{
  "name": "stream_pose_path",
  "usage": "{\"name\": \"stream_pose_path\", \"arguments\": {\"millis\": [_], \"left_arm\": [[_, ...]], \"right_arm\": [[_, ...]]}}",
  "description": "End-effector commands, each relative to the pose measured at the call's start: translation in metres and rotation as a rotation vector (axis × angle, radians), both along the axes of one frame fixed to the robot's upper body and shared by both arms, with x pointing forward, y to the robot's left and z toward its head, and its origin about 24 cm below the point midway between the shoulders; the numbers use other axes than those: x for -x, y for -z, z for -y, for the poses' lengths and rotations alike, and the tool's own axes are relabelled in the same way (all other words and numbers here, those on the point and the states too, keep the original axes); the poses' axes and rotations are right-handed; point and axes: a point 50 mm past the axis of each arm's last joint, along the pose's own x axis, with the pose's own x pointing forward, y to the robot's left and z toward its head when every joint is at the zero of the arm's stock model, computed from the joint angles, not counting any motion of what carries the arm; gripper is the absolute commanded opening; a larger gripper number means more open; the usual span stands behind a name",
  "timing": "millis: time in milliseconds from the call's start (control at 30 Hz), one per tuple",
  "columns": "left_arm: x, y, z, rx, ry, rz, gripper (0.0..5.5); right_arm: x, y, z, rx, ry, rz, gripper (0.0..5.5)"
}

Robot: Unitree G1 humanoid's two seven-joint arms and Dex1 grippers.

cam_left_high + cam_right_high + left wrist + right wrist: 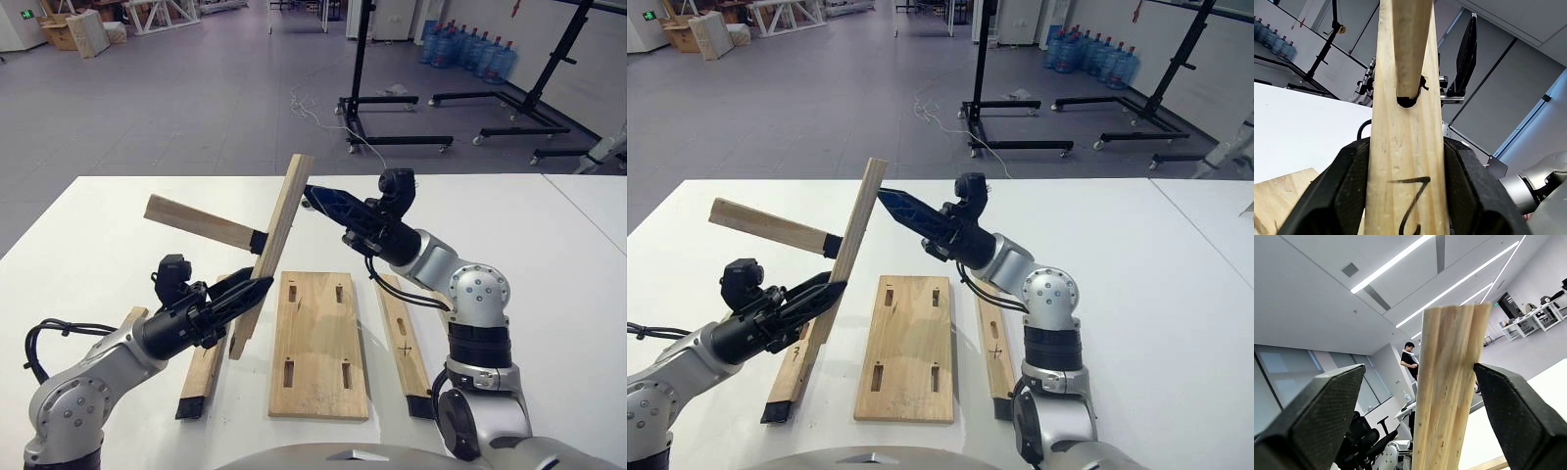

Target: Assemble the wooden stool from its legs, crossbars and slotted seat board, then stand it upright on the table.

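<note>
Wooden leg (282, 220) tilted, top rightward (crossbar (201, 223) juts left), left pincer (253, 286) gripping.

Seat board (318, 345): you have it flat, centred on your tabletop (549, 255).
Left leg (201, 377): left of it.
Right leg (404, 343): right of it.
Raised leg (275, 243): above left leg.

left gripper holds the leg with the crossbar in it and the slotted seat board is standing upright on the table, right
No. The left gripper does hold the leg with the crossbar in it, but the slotted seat board lies flat on the table, as the left eye view shows.
</note>
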Motion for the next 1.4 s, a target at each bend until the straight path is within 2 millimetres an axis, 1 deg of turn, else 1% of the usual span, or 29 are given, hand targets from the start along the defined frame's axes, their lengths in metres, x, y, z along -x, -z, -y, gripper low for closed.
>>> {"name": "stream_pose_path", "arguments": {"millis": [33,267,367,467,633,667,700,900,1033,1133,1200,1267,1333,1400], "left_arm": [[0.001,0.002,0.002,-0.016,0.008,0.008,2.04],[0.005,0.005,0.006,-0.024,0.03,0.009,2.04],[0.006,0.008,0.008,-0.04,0.044,0.007,2.04],[0.007,0.009,0.008,-0.056,0.049,0.013,2.04],[0.007,0.009,0.006,-0.065,0.015,0.01,2.04],[0.007,0.009,0.006,-0.064,0.015,0.01,2.04],[0.008,0.01,0.006,-0.064,0.015,0.01,2.04],[0.01,0.012,0.006,-0.037,0.012,0.011,2.04],[0.011,0.014,0.008,-0.037,0.006,0.004,2.04],[0.01,0.016,0.006,-0.037,-0.031,-0.009,2.04],[0.009,0.018,0.005,-0.043,-0.049,-0.034,2.54],[0.008,0.018,0.003,-0.038,-0.077,-0.041,2.8],[0.009,0.018,0.001,-0.036,-0.11,-0.041,3.1],[0.012,0.019,-0.001,-0.036,-0.147,-0.039,3.36]], "right_arm": [[-0.008,0.003,-0.006,0.076,0.017,-0.004,4.09],[-0.013,0.003,-0.008,0.104,0.023,0.011,4.09],[-0.01,-0.004,-0.01,0.073,-0.034,0.031,4.09],[-0.008,-0.003,-0.012,0.091,-0.065,0.043,4.09],[-0.001,-0.002,-0.009,0.095,-0.132,0.046,3.32],[0.0,-0.003,-0.008,0.087,-0.139,0.047,3.24],[0.001,-0.003,-0.007,0.077,-0.147,0.049,3.02],[0.002,-0.006,-0.006,0.056,-0.16,0.06,2.06],[0.002,-0.007,-0.003,0.048,-0.129,0.091,2.05],[0.004,-0.006,0.001,0.044,-0.122,0.12,2.05],[0.004,-0.004,0.003,0.064,-0.101,0.133,2.05],[0.001,-0.004,0.008,0.064,-0.079,0.125,2.05],[-0.001,-0.008,0.015,0.06,-0.046,0.138,2.05],[-0.01,-0.017,0.024,0.057,0.052,0.174,2.05]]}}
